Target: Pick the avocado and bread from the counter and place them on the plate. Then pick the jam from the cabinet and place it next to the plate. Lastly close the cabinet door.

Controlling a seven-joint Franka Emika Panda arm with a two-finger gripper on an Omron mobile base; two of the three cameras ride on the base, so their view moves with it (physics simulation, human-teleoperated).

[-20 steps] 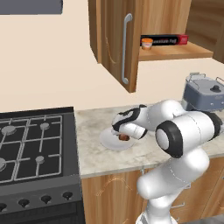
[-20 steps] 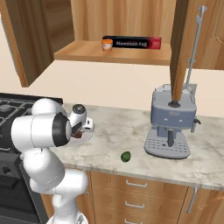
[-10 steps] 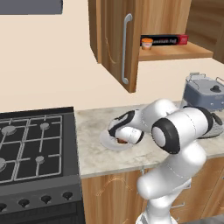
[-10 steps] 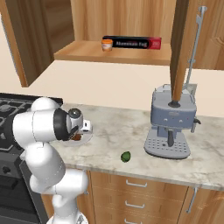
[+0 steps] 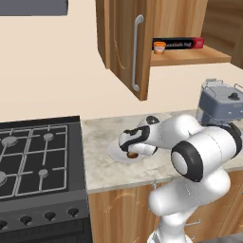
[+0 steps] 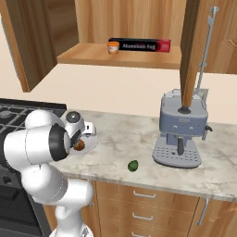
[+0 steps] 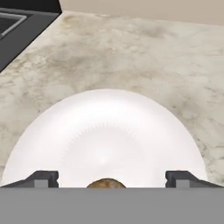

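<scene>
Releasing: your gripper [image 7: 112,179] hangs low over the plate [image 7: 109,131], its jaws spread wide with one dark tip at each side of the hand view.
Bread: the bread [image 7: 105,183] sits between the tips on the plate's near part, touched by neither tip as far as the hand view shows; you see it as a brown lump under the hand [image 5: 133,155] in the left base view.
Retreat: lift straight up before you swing, so a tip does not nudge the roll off the plate.
Avocado: the avocado [image 6: 133,165] lies on the counter [image 6: 120,139], well apart from the plate, toward the coffee machine [image 6: 181,134]; judge it your next pick.
Jam: the jam [image 6: 113,47] stands on the cabinet [image 6: 139,28] shelf, just beside the long black-and-red box [image 6: 146,45].
</scene>
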